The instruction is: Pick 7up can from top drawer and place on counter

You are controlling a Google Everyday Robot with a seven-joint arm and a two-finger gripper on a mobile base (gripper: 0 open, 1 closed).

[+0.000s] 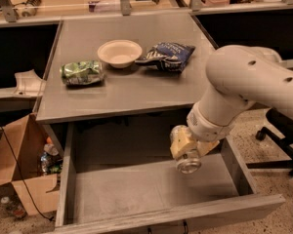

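Note:
The top drawer (pixel 132 191) is pulled open below the counter (pixel 136 92), and its grey floor is bare. My gripper (pixel 184 152) hangs over the drawer's right part, at the end of the white arm. It is shut on the 7up can (pixel 188 165). The can's silver end shows, pointing down and toward me, and part of the rest is hidden by the yellowish fingers (pixel 178 141). The can is held above the drawer floor, just below the counter's front edge.
On the counter lie a shiny green can at the left, a white bowl (pixel 119 52) in the middle and a dark blue snack bag (pixel 168 56) to its right. A cardboard box (pixel 17 172) stands on the floor at left. An office chair base (pixel 278 145) is at right.

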